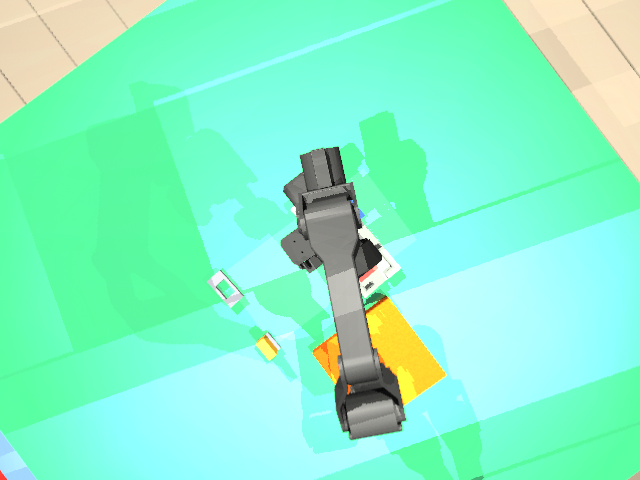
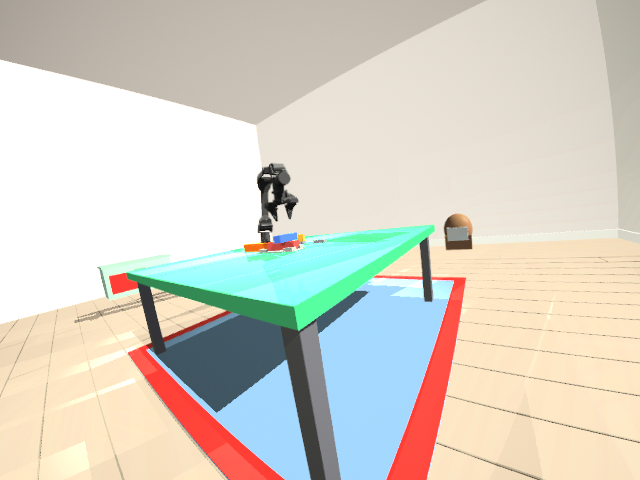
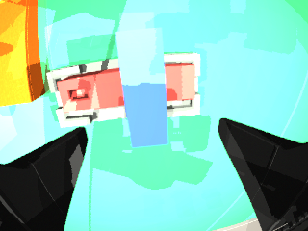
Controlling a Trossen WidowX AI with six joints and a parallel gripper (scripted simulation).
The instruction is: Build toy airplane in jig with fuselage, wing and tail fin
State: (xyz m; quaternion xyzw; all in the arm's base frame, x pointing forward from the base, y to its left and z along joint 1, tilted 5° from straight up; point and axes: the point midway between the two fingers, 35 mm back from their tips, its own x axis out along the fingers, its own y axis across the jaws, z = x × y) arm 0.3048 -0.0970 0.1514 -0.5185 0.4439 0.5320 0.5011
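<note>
The red fuselage lies in the white cradle. The blue wing lies across the top of the fuselage. It looks slanted in the exterior view, and its tab and socket are hidden, so I cannot tell if it is fully down. The socket near the tail is empty. The yellow tail fin stands on the table, apart from the cradle. My gripper is wide open and empty, above the wing and clear of it.
A large orange-yellow block lies close beside the tail end of the cradle. A small white rectangular frame lies on the green table, beyond the tail fin. The arm hides much of the cradle in the top view.
</note>
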